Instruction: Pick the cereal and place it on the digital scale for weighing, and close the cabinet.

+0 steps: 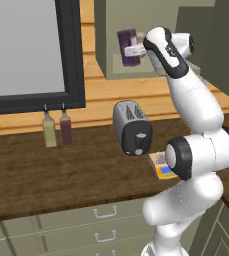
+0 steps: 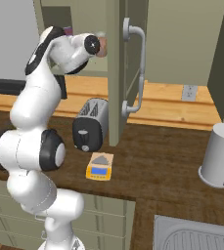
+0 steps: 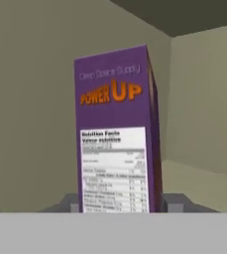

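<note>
While clamped, cereal [image 3: 116,134] stands upright

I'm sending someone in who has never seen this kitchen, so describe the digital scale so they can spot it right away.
Start at the dark wooden counter under the open olive-green cabinet. The digital scale lies flat there, just in front of the silver-black toaster. It is far lower and smaller than the toaster, yellow-orange with a grey top plate and a blue display.
</note>
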